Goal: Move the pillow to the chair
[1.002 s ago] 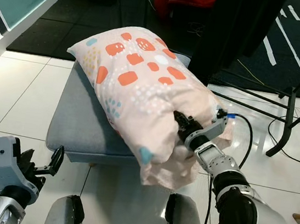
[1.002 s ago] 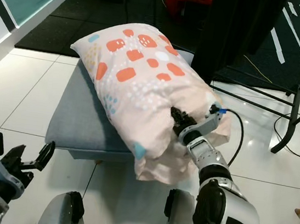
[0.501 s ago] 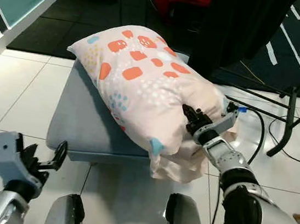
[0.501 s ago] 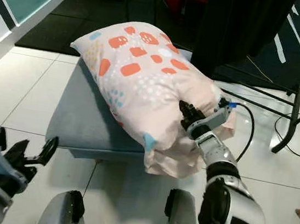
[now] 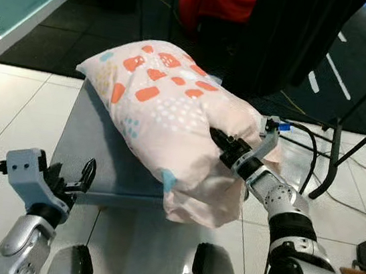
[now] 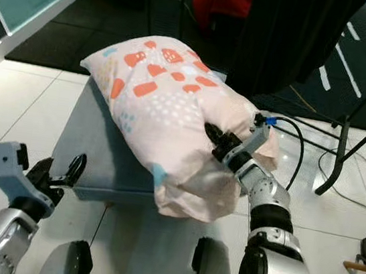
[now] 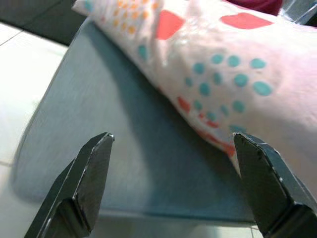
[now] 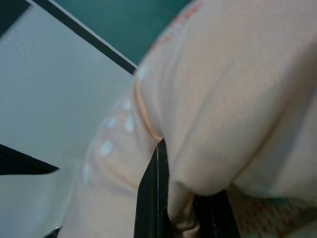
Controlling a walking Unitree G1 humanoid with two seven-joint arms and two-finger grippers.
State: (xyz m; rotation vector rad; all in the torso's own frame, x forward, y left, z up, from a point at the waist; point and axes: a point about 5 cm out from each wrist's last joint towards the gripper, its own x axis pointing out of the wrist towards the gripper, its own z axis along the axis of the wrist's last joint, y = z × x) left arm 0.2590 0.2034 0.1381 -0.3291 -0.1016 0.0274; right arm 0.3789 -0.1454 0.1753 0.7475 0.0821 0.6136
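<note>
Right gripper (image 5: 221, 144) pinched shut on pillow (image 5: 167, 101) at its 4 o'clock edge, left gripper (image 5: 76, 180) spread, idle; next, probably lifting clear toward chair.

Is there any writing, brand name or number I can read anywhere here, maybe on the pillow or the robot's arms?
None can be read.
pillow: coloured blobs and dots, no letters.
right gripper and left gripper: no legible label or number.
</note>
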